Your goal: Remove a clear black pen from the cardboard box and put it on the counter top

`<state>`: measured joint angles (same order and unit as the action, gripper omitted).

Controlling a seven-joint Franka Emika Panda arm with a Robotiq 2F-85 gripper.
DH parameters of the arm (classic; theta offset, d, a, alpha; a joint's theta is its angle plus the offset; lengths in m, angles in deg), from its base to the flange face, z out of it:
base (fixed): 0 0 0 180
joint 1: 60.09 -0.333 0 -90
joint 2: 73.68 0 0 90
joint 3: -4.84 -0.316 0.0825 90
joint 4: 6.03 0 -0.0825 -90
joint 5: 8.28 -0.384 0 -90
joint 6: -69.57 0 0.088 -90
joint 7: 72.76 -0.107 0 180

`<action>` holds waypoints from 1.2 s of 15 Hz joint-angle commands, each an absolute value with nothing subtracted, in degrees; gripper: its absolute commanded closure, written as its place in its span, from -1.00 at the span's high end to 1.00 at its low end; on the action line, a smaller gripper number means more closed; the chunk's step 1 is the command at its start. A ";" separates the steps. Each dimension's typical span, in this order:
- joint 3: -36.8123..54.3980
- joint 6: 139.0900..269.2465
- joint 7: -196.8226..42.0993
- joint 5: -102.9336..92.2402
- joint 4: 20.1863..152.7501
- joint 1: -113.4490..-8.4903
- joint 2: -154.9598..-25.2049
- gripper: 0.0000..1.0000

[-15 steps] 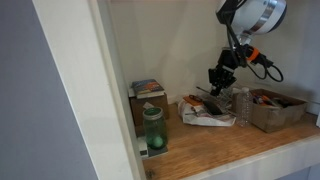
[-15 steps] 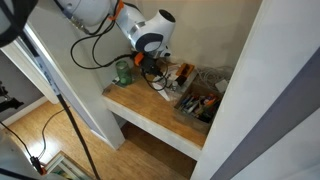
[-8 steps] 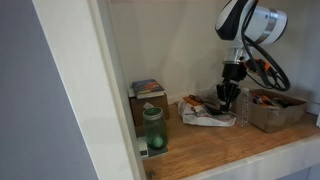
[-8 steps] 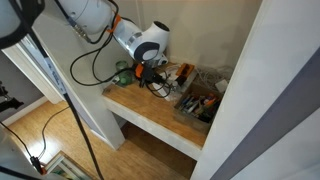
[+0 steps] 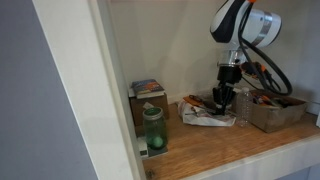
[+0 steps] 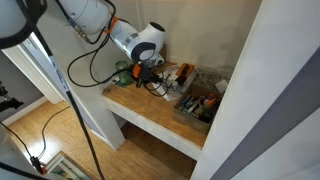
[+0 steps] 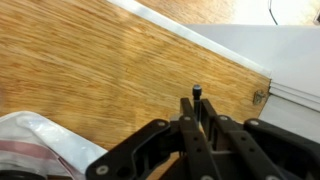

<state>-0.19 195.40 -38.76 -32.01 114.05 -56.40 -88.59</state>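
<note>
My gripper [image 7: 196, 104] is shut on the pen [image 7: 197, 91], a thin dark stick whose capped end pokes out beyond the fingertips. It hangs above the honey-brown wooden counter top [image 7: 100, 60]. In both exterior views the gripper [image 5: 223, 100] [image 6: 150, 72] is over the counter, apart from the low cardboard box [image 5: 275, 112] [image 6: 200, 106] that holds mixed coloured items. The pen is too small to make out in the exterior views.
A green jar [image 5: 153, 130] [image 6: 123, 72] and a taller narrow brown box [image 5: 145, 95] stand at one end of the counter. A clear bottle [image 5: 242, 106] and crumpled packets [image 5: 205, 113] [image 7: 30, 140] lie near the gripper. White walls enclose the nook.
The arm has come down a little, and the gripper now points mostly down over the counter with the pen in it.
</note>
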 commanded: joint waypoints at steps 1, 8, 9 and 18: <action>-1.99 197.90 -38.24 -29.57 113.13 -58.69 -91.11 -0.93; -5.03 204.42 -36.93 -28.25 112.51 -60.03 -96.72 -0.93; -5.41 205.31 -36.78 -28.06 112.45 -60.08 -97.64 -0.93; -7.26 211.24 -38.24 -23.75 110.77 -60.51 -104.34 -0.93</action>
<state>-6.93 210.17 -36.68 -26.80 112.74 -60.25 -102.14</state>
